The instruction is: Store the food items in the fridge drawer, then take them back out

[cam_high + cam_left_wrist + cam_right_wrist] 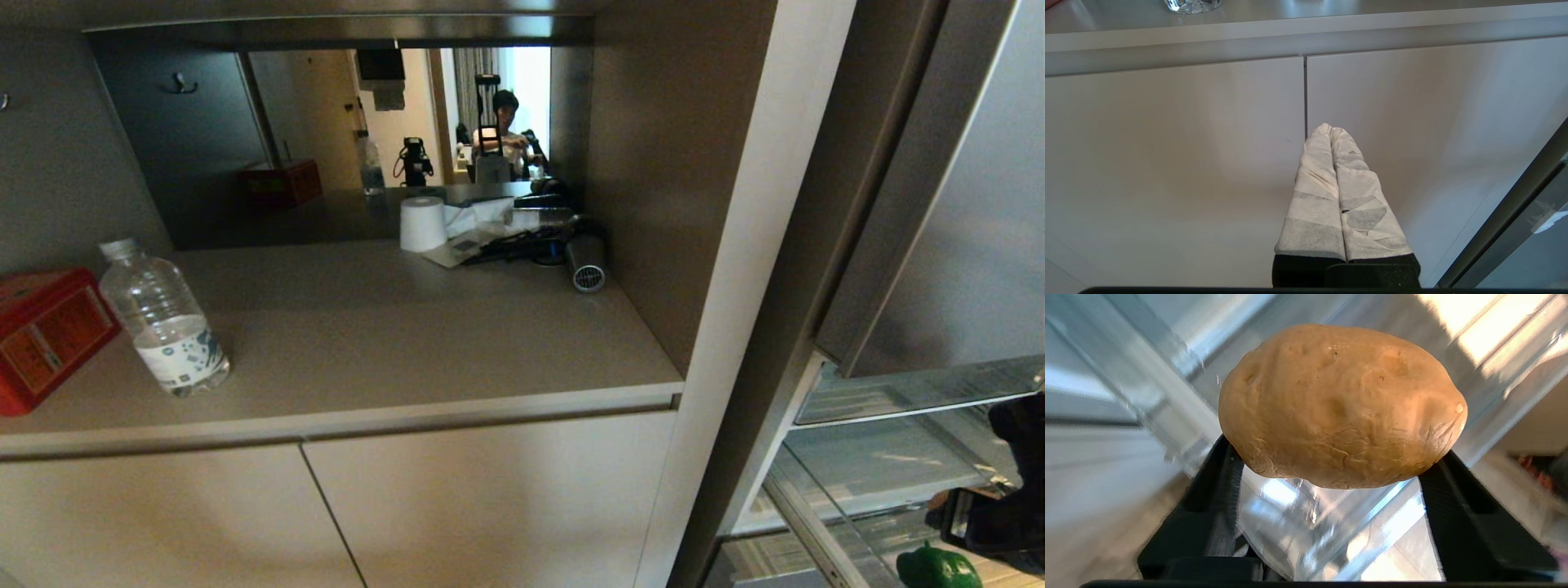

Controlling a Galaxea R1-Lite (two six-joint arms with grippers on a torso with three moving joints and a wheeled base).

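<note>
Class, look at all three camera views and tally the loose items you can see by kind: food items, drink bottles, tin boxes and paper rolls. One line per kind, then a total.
Food items: 2, the potato and the green bell pepper
Drink bottles: 1, the clear water bottle
Tin boxes: 1, the red tin box
Paper rolls: 1, the white paper roll
Total: 5

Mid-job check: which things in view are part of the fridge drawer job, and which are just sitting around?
Part of the job:
- potato, gripped in the right gripper
- green bell pepper, low by the fridge
- fridge drawer, clear plastic, pulled out

Just lying about:
- water bottle and red tin box on the counter
- paper roll
- left gripper, parked by the cabinet doors
</note>
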